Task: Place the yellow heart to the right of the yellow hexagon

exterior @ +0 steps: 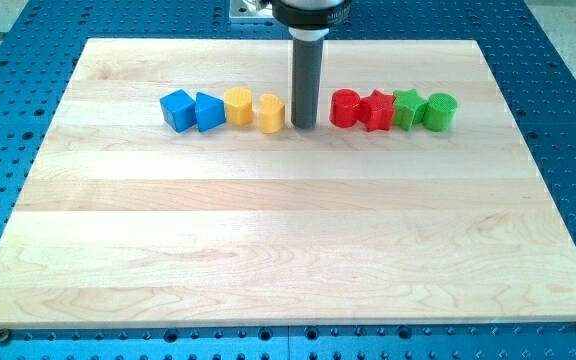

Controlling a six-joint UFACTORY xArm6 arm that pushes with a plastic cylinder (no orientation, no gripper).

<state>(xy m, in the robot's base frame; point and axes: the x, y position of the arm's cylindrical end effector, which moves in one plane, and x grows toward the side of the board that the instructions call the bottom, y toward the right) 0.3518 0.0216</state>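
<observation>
Right now my tip (304,126) rests on the tabletop (268,250) just right of the yellow heart (271,113). Left of that heart sits the yellow hexagon (238,105). No pincer shows, so I cannot tell its state.

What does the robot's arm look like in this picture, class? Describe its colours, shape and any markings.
Only its end shows: a straight, round, dark grey rod with a plain, unmarked surface, hanging from a wider black collar at the view's top. My tip is a flat, blunt end. No cables or labels are visible.

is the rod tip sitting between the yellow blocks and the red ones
Yes, my tip stands in the gap right of the yellow heart and left of the red block.
</observation>
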